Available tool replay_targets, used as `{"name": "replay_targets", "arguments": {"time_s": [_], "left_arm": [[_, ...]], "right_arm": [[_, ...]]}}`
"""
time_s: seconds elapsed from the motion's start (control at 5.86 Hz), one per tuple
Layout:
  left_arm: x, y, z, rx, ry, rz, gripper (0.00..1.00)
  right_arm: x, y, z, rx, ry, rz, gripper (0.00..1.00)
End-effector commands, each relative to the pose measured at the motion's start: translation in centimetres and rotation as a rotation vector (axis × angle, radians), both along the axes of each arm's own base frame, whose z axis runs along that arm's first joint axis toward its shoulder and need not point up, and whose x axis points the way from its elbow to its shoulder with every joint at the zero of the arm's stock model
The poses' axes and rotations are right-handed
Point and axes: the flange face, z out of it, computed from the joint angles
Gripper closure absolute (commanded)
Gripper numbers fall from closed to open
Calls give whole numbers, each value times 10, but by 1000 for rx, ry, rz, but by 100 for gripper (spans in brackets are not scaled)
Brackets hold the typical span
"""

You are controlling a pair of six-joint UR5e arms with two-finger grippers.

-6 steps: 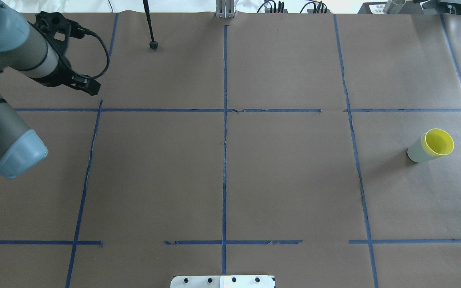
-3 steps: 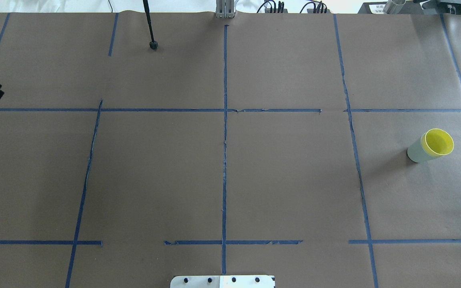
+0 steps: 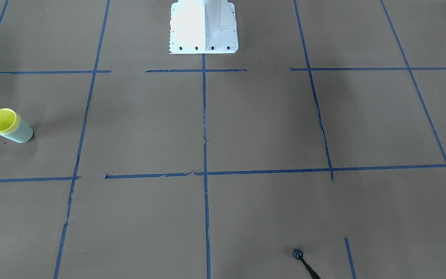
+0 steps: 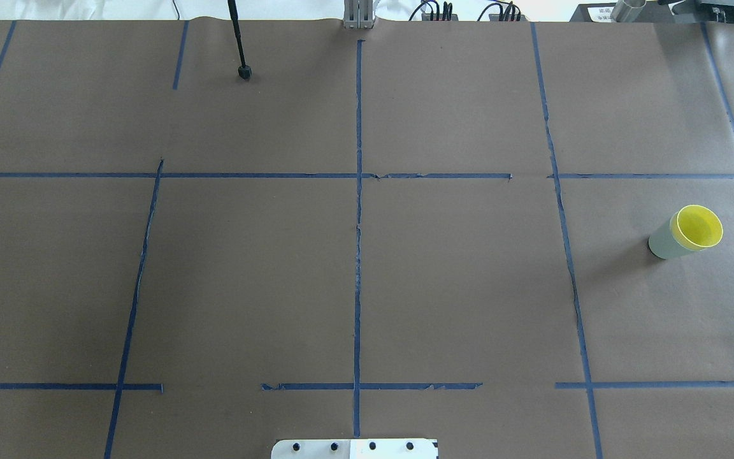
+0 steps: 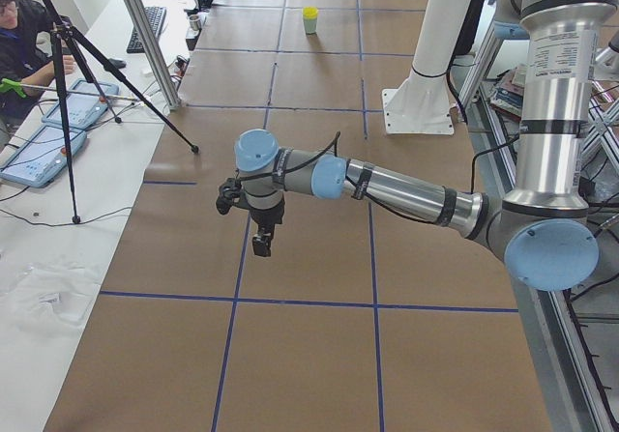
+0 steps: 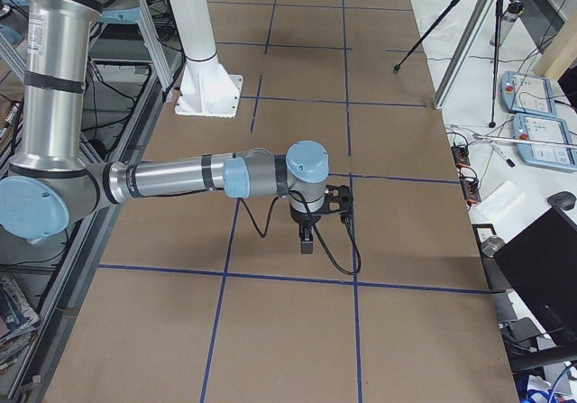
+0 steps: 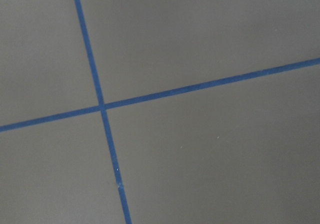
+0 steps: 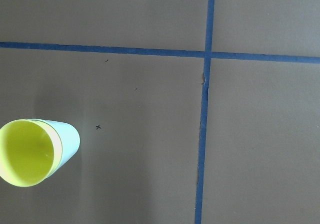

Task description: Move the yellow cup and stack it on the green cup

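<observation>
The yellow cup [image 4: 698, 227] sits nested inside the green cup [image 4: 661, 243], upright at the table's right side. The stack also shows in the front view, yellow cup [image 3: 1, 120] in green cup [image 3: 22, 133], and in the right wrist view, yellow cup [image 8: 25, 151] in green cup [image 8: 70, 140]. No gripper touches the stack. My left gripper [image 5: 261, 244] hangs over the table's left end, far from the cups. My right gripper [image 6: 307, 239] hangs over the right end. I cannot tell whether either is open or shut. Neither arm shows in the overhead view.
Blue tape lines divide the brown table cover. A black tripod foot [image 4: 244, 71] rests at the far left-centre. The white robot base plate [image 4: 354, 448] is at the near middle edge. A person [image 5: 14, 36] sits beyond the far side.
My left arm has drawn back to the left and left the overhead view. The stacked cups have not moved.
</observation>
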Motion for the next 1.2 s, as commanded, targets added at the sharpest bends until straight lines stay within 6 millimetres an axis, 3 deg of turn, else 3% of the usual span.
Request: {"name": "replay_targets", "arguments": {"time_s": [0.0,0.34,0.51,1.02], "left_arm": [[-7,33,50,-96,-8,4,0],[-8,34,50,-78,0,2,0],[-8,37,59,-110,-3,-3,0],[-8,32,48,-79,-15,-1,0]], "right_arm": [[5,2,2,-8,1,17,0],[5,1,1,-5,3,18,0],[5,1,1,-4,4,17,0],[4,2,10,-20,3,17,0]]}}
